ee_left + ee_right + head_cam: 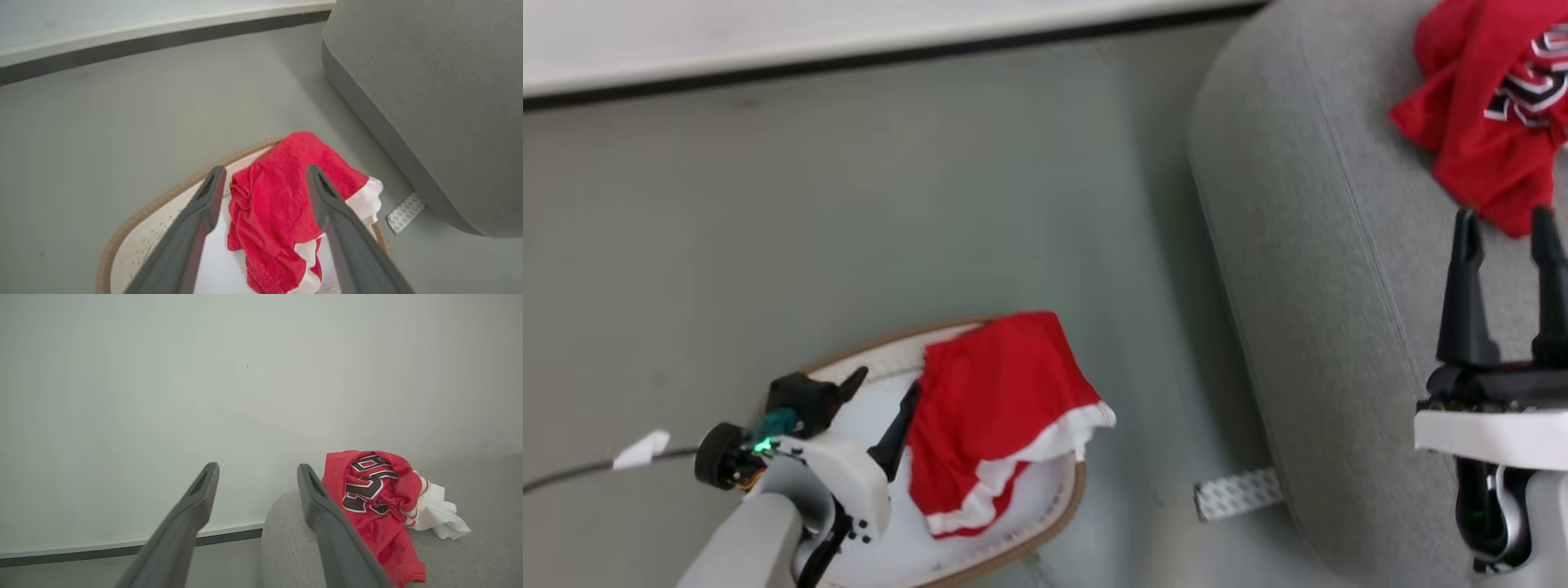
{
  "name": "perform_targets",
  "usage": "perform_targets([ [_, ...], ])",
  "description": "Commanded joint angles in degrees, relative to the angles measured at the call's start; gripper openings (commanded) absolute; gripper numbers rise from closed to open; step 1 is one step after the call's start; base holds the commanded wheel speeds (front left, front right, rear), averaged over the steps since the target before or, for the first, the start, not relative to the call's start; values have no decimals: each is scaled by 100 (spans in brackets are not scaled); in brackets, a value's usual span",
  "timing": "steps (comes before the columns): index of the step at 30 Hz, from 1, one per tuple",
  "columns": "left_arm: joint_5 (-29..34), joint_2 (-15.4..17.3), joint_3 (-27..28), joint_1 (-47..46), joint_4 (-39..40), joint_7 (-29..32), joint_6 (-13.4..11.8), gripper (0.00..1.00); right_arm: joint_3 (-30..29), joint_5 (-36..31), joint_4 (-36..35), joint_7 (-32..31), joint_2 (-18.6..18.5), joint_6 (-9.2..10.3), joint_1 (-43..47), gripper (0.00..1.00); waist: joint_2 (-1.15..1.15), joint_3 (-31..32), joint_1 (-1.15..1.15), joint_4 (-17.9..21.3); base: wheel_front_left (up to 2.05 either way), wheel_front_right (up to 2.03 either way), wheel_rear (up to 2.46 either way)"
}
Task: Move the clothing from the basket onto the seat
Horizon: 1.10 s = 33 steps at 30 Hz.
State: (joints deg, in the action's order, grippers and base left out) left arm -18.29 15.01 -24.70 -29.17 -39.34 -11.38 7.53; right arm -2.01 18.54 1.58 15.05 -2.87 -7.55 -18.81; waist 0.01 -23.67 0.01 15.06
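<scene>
Head view: red clothing lies in the basket and on the seat (left pincer and right pincer both wide, empty).

Clothing in basket, left of seat

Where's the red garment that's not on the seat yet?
Head view, lower centre: the red garment hangs over the basket's end nearest the seat, just right of the open left tool.

A smooth grey-green floor meets a plain white wall along a dark skirting strip; a patterned white patch lies on the floor.
</scene>
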Motion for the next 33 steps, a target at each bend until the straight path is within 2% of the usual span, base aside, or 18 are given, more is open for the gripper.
perform_targets([
  [1, -217, 64, -168, -181, -327, 194, -10, 100, -10, 107, -121, 18, -2, 13, -161, 100, -1, -512, -1, 405, 0, 0, 0],
  [9, -721, 485, -1052, -866, -1336, 702, -10, 100, 91, 543, -609, 10, -2, 13, -470, 100, -1, -1423, -1, 1003, 0, 0, 0],
  [16, -1097, 859, -1633, -1378, -1752, 1017, -10, 100, 148, 946, -981, 10, 0, 13, -564, 100, -1, -2098, -1, 1378, 0, 0, 0],
  [22, -1340, 948, -1962, -1713, -1983, 1269, -10, 100, 108, 1128, -1095, 10, 0, 13, -510, 100, -1, -2384, -1, 1446, 0, 0, 0],
  [27, -1493, 879, -2290, -1919, -2177, 1432, -10, 100, 8, 1170, -1193, 10, -2, 13, -373, 100, -1, -2478, -1, 1429, 0, 0, 0],
  [28, -1520, 877, -2346, -1953, -2212, 1442, -10, 85, -8, 1173, -1200, 10, -3, 13, -350, 100, -1, -2483, -1, 1429, 0, 0, 0],
  [30, -1602, 881, -2447, -1999, -2272, 1430, -10, 0, -32, 1181, -1211, 10, -2, 13, -332, 100, -1, -2491, -1, 1431, 0, 0, 0],
  [33, -1725, 886, -2570, -2053, -2319, 1355, -10, 0, -46, 1215, -1185, 10, -2, 13, -328, 100, -1, -2476, -1, 1437, 0, 0, 0],
])
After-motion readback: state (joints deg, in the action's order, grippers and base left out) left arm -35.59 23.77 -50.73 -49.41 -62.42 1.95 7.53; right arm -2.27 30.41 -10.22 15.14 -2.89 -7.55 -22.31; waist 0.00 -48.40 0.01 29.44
